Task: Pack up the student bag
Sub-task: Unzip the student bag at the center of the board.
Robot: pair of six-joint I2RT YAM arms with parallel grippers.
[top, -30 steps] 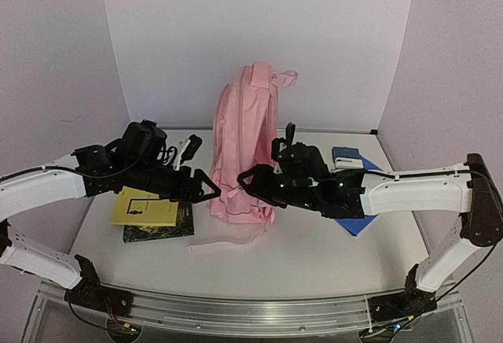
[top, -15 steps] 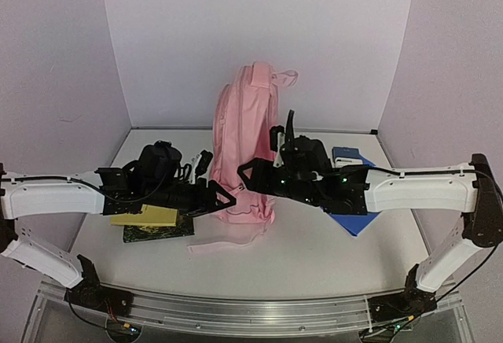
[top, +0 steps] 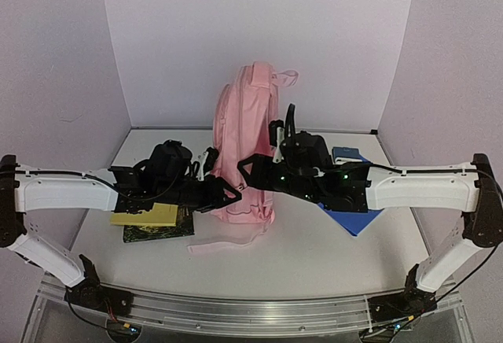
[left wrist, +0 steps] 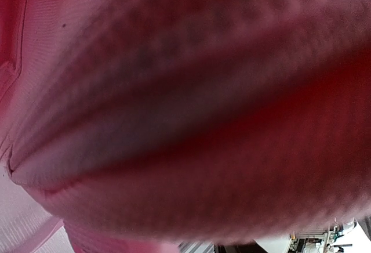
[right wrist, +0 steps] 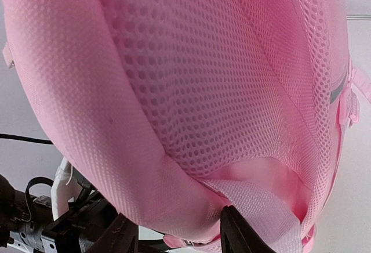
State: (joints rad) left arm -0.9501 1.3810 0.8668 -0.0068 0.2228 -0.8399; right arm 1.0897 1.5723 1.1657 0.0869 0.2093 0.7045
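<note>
The student bag (top: 245,142) is a big light-pink backpack standing upright at the middle of the table. My left gripper (top: 227,196) is at the bag's lower left side with its jaws apart and touches the fabric. The left wrist view is filled by blurred pink fabric (left wrist: 174,108), and its fingers are hidden there. My right gripper (top: 246,174) is open against the bag's lower right side. In the right wrist view the mesh back panel (right wrist: 220,90) bulges between its spread fingers (right wrist: 235,232).
A yellow notebook (top: 145,215) lies on a dark book (top: 161,230) left of the bag, under my left arm. A blue folder (top: 355,219) and a small white-and-blue box (top: 346,156) lie on the right. A pink strap (top: 228,242) trails on the table in front.
My left arm has moved slightly right, and its gripper has sunk a little at the bag's lower left. My right gripper has risen slightly against the bag.
</note>
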